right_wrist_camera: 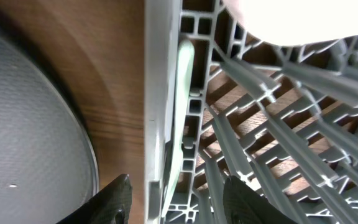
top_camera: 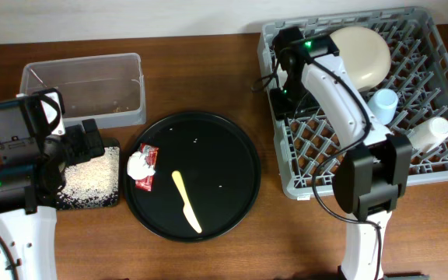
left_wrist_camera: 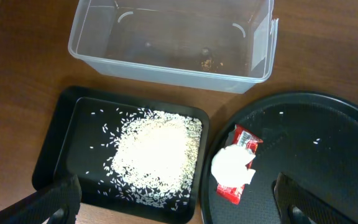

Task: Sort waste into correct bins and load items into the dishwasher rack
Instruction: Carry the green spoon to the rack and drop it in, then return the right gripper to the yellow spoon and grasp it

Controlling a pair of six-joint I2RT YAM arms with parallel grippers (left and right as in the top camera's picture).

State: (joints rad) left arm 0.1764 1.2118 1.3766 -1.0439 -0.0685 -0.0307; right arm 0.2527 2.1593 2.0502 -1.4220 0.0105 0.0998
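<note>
We log left gripper [left_wrist_camera: 179,202] and right gripper [right_wrist_camera: 182,200] both spread; right straddles rack wall [right_wrist_camera: 160,93], green utensil [right_wrist_camera: 184,68] at 12 o'clock; wooden table [top_camera: 208,62].

A dark brown wood-grain bench [top_camera: 208,78] fills the overhead view under soft, even light. Beyond its far edge, at 12 o'clock, runs a plain cream strip [top_camera: 131,15]; wall or floor, unclear.

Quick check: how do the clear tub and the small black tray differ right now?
The clear tub is see-through with tall walls; the small black tray is opaque and shallow. The tub holds only a few crumbs; the tray carries a heap of white grains. Both are rectangular, near the round black tray.
</note>
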